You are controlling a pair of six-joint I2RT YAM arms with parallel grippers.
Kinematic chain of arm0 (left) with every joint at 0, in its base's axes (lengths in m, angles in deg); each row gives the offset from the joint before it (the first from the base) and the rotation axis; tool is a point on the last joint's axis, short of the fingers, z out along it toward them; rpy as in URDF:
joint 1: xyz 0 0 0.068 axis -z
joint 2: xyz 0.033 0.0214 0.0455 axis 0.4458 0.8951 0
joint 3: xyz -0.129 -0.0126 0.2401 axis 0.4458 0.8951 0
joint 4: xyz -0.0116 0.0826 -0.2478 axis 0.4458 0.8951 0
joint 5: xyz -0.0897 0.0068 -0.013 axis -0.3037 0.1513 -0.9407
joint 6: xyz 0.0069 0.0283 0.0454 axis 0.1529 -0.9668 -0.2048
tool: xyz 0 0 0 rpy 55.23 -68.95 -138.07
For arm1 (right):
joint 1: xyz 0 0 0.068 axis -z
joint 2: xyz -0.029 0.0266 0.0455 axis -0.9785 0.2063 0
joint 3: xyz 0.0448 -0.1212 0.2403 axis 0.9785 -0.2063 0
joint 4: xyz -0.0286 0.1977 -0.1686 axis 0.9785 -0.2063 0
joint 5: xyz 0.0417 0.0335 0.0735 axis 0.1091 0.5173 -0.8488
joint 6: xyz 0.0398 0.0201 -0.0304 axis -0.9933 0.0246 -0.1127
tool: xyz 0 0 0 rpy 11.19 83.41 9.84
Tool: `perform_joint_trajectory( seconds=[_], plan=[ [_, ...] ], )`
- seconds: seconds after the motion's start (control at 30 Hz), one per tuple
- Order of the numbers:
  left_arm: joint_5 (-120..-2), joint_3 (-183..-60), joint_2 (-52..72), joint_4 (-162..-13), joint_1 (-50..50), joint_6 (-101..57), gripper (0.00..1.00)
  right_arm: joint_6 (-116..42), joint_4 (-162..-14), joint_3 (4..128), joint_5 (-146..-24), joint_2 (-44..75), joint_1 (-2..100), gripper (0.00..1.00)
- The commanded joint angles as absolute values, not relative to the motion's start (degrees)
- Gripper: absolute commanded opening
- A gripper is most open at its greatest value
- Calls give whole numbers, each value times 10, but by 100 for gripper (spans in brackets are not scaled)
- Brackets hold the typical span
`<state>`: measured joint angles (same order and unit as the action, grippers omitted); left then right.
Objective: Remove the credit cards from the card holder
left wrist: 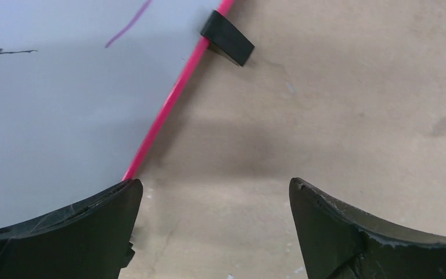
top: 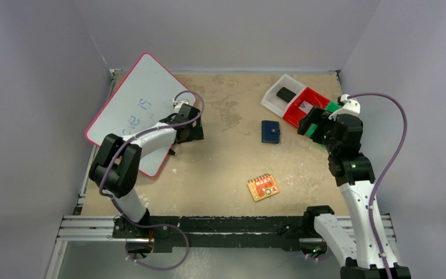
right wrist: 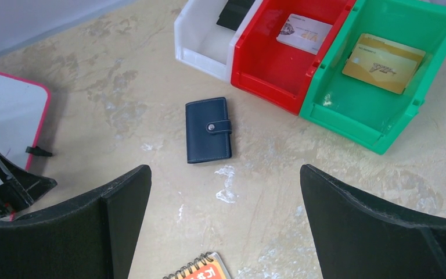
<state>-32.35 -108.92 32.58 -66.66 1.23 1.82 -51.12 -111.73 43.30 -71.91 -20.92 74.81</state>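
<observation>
The card holder (top: pixel 270 132), a navy wallet snapped shut, lies flat mid-table; the right wrist view shows its tab and snap (right wrist: pixel 208 129). Anything inside it is hidden. A white card (right wrist: pixel 304 34) lies in the red bin (right wrist: pixel 267 75) and a gold card (right wrist: pixel 383 63) in the green bin (right wrist: pixel 377 122). My right gripper (top: pixel 316 123) hovers open to the right of the holder, its jaws (right wrist: pixel 225 174) wide apart and empty. Far to the holder's left, my left gripper (top: pixel 193 129) stands open and empty (left wrist: pixel 215 192) by the whiteboard's edge.
A pink-rimmed whiteboard (top: pixel 133 104) lies at the left, with a black clip (left wrist: pixel 227 38) on its rim. The white bin (top: pixel 281 93) holds a black flat object (right wrist: pixel 235 11). An orange spiral notepad (top: pixel 262 187) sits near the front. Grey walls enclose the table.
</observation>
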Motion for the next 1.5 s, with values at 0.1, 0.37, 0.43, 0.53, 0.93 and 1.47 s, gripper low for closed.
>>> perform_joint_trajectory(
  seconds=[0.1,0.37,0.43,0.53,0.93,1.47],
  plan=[
    [-279,-1122,317,-646,-49,-37,100,-519,-1105,430,-728,-213,751,100],
    [-302,-1160,350,-632,-94,-70,100,-520,-1104,426,-730,-212,751,100],
    [-319,-1160,354,-639,-94,-68,100,-521,-1105,425,-732,-211,751,100],
    [-366,-1147,344,-662,-94,-68,100,-522,-1105,424,-734,-210,751,100],
    [-375,-1127,355,-639,-94,-46,97,-527,-1089,419,-735,-201,751,100],
    [-369,-1213,406,-614,-172,-69,100,-604,-1091,338,-851,-134,750,99]
  ],
)
